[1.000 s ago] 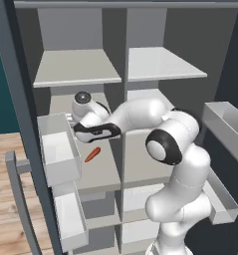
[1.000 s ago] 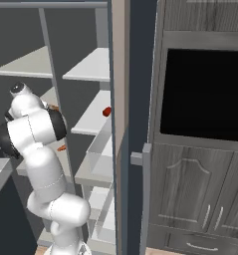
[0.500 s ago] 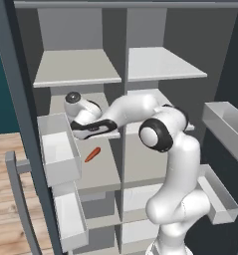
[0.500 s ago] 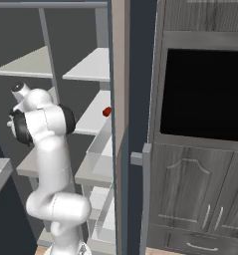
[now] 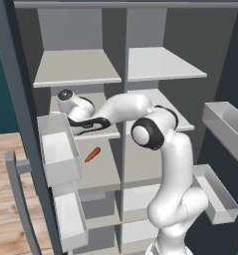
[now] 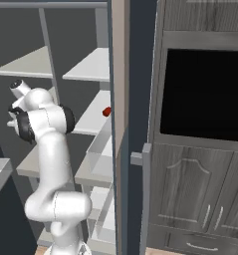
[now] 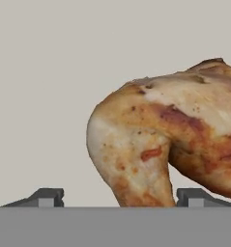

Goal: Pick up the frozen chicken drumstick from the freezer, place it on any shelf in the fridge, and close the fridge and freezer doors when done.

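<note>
White rounded arm (image 5: 176,164) — dark joints — fingertips (image 7: 49,197) seemingly grey.

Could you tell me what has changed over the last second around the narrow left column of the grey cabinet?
The white arm has reached further left and deeper onto the pale grey freezer shelf. Its two-finger gripper now sits right at the golden-brown chicken drumstick, a dark fingertip on either side, jaws apart, nothing gripped yet. The thin orange-red stick one shelf down and the small round red item stayed put.
</note>
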